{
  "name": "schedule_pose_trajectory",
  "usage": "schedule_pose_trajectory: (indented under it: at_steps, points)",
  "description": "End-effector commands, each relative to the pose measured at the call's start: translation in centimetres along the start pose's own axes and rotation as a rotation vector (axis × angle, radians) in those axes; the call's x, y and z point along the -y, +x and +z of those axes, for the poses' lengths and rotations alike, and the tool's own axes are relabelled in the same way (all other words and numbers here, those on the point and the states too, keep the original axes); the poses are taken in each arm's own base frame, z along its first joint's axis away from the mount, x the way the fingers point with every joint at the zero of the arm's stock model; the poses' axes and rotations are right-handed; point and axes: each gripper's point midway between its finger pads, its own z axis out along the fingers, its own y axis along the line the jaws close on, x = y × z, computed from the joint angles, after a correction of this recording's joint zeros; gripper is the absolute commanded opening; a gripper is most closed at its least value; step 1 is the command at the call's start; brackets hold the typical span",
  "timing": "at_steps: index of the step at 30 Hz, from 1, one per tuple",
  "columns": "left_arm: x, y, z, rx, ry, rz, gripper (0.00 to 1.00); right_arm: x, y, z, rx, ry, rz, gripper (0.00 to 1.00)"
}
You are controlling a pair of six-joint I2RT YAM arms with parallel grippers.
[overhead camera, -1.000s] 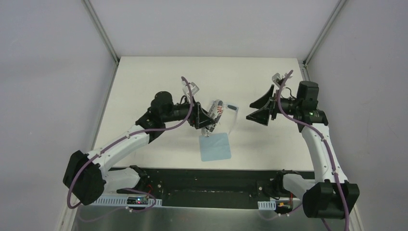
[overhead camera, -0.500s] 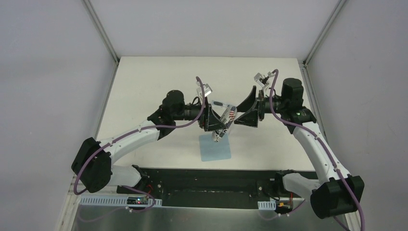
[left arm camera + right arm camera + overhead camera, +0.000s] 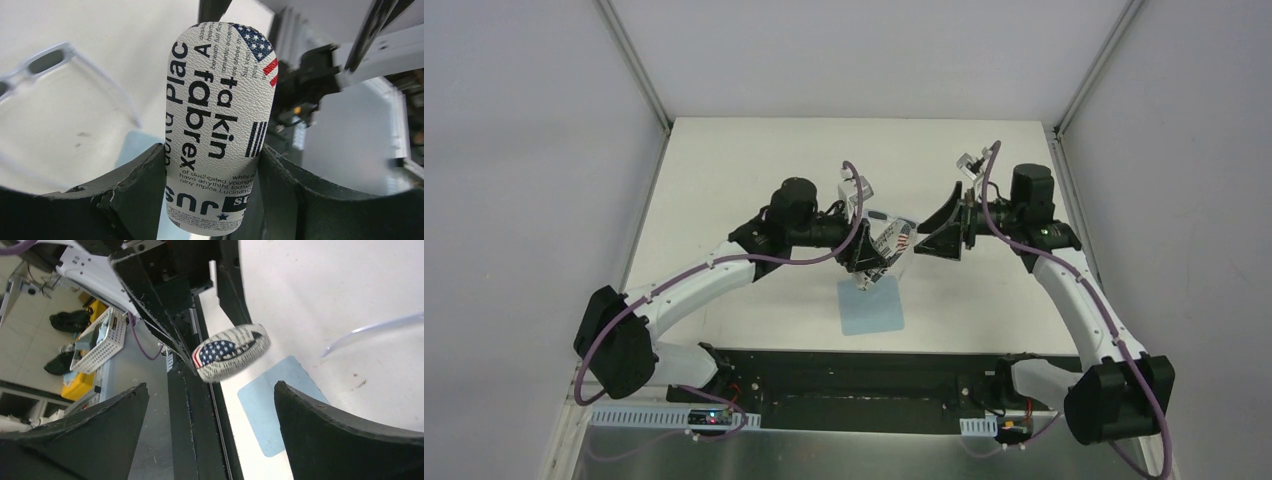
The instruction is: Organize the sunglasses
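My left gripper (image 3: 212,155) is shut on the oblong white-and-black printed case (image 3: 220,115), gripping its lower end with the flag-printed end pointing away. In the top view this gripper (image 3: 867,258) holds the case (image 3: 892,238) above the middle of the table. The sunglasses (image 3: 45,60), white-framed with dark lenses, lie on the table beyond the case, partly behind it; a slim temple arm (image 3: 370,330) shows in the right wrist view. My right gripper (image 3: 936,236) is open and empty, just right of the case (image 3: 230,352), not touching it.
A light blue square cloth (image 3: 871,308) lies flat on the white table (image 3: 724,180), below the held case and close to the near edge. The black base rail (image 3: 864,375) runs along that edge. White walls enclose the table on three sides.
The left arm has carried the case to the right and turned it. The right gripper has swung left toward the case, staying open. The sunglasses are now partly covered in the top view.
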Motion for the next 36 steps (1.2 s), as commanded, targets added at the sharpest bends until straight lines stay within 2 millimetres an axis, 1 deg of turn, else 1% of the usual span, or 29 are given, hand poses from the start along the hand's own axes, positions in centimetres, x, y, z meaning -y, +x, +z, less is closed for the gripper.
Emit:
schedule_pose_trajectory:
  at_steps: [1, 4, 8, 11, 13, 16, 19, 22, 26, 29, 31, 34, 36]
  points:
    - [-3.9, 2.9, -2.1, -0.186, -0.231, 0.185, 0.00, 1.3, -0.9, -1.6, 0.025, 0.002, 0.075, 1.00]
    - [-5.1, 4.3, -2.9, -0.230, -0.322, 0.278, 0.00, 3.0, -1.0, -2.3, 0.034, 0.037, 0.137, 1.00]
    - [-6.0, 6.7, -3.0, -0.319, -0.442, 0.469, 0.00, 6.0, 0.0, -2.1, -0.012, 0.146, 0.209, 0.99]
    - [-6.5, 8.2, -2.8, -0.403, -0.529, 0.654, 0.00, 6.5, 1.5, -1.1, -0.124, 0.148, 0.224, 0.96]
    - [-6.5, 8.5, -2.5, -0.428, -0.569, 0.758, 0.00, 6.4, 2.6, 0.1, -0.214, 0.156, 0.208, 0.94]
    - [-5.9, 7.8, -2.0, -0.392, -0.627, 0.853, 0.00, 6.7, 3.8, 1.1, -0.282, 0.159, 0.226, 0.93]
    - [-4.7, 6.1, -1.5, -0.297, -0.666, 0.900, 0.00, 7.1, 5.5, 1.4, -0.335, 0.149, 0.276, 0.92]
    - [-4.0, 5.0, -1.4, -0.236, -0.688, 0.932, 0.00, 6.4, 6.9, 1.8, -0.378, 0.083, 0.319, 0.90]
    - [-4.0, 4.9, -1.1, -0.242, -0.712, 0.955, 0.00, 4.7, 7.3, 2.6, -0.402, 0.010, 0.312, 0.90]
    - [-3.8, 4.7, -0.8, -0.231, -0.711, 0.946, 0.00, 4.5, 7.6, 3.2, -0.418, 0.022, 0.291, 0.90]
    - [-3.6, 4.5, -0.6, -0.215, -0.708, 0.936, 0.00, 4.7, 7.8, 3.5, -0.419, 0.029, 0.288, 0.87]
    - [-3.1, 4.0, -0.4, -0.190, -0.703, 0.922, 0.00, 4.7, 8.2, 3.8, -0.430, 0.021, 0.297, 0.79]
    - [-2.7, 3.7, -0.2, -0.174, -0.692, 0.915, 0.00, 4.5, 8.1, 4.0, -0.429, 0.002, 0.301, 0.76]
